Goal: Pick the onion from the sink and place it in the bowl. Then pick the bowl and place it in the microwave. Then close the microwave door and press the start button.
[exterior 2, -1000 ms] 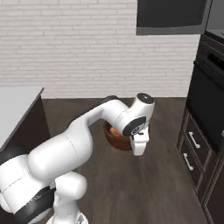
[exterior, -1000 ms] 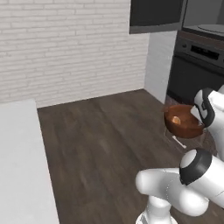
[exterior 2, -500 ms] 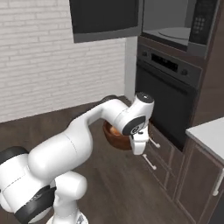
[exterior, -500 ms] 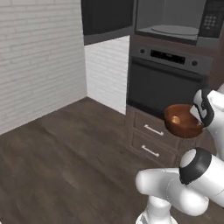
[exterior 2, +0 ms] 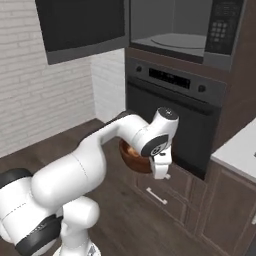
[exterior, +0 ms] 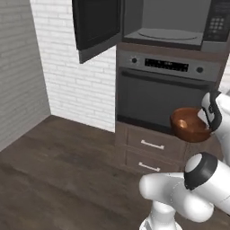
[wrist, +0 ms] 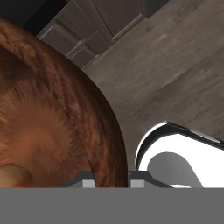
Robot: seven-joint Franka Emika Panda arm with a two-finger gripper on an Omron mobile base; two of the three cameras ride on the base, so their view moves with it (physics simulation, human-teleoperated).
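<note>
Bowl (exterior: 188,124) is gripped by its rim in the clenched gripper (exterior 2: 159,167), held aloft before the steel oven (exterior: 164,92). At 12 o'clock above, the microwave (exterior: 173,22) is seen with its door (exterior: 96,27) swung open at 10 o'clock.

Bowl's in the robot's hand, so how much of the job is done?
Done: the onion sits inside the bowl. In hand: the gripper holds the bowl below the open microwave. Left: put the bowl inside, shut the microwave door, press start.
</note>
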